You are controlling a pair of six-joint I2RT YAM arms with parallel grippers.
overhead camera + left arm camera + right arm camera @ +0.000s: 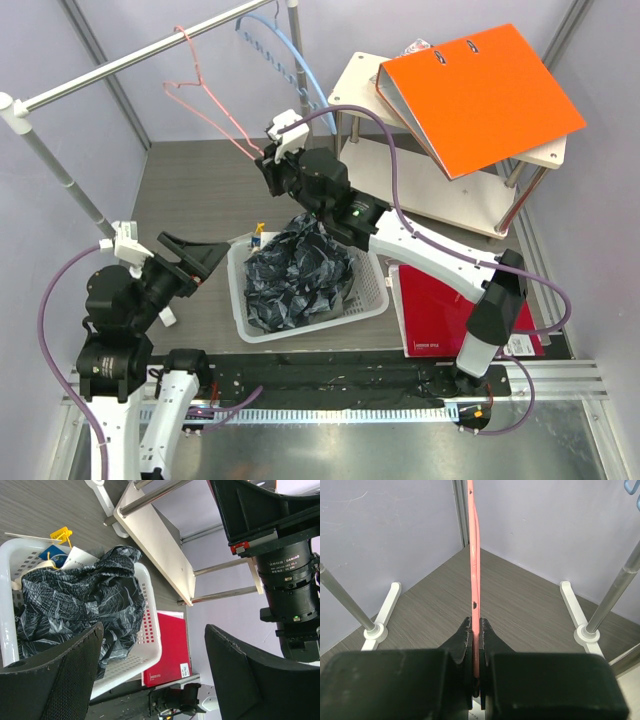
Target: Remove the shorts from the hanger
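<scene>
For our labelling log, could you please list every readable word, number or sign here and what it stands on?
"DAMIAO": black motor housing, left wrist view.
Lines beneath it: too small to read.
White label on the red folder: too small to read.
Paper tags by the shorts in the basket: no legible text.

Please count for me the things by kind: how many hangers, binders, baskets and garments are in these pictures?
Hangers: 2 (pink hanger, blue hanger)
Binders: 2 (orange binder, red binder)
Baskets: 1 (white basket)
Garments: 1 (shorts, lying in the basket)
Total: 6
</scene>
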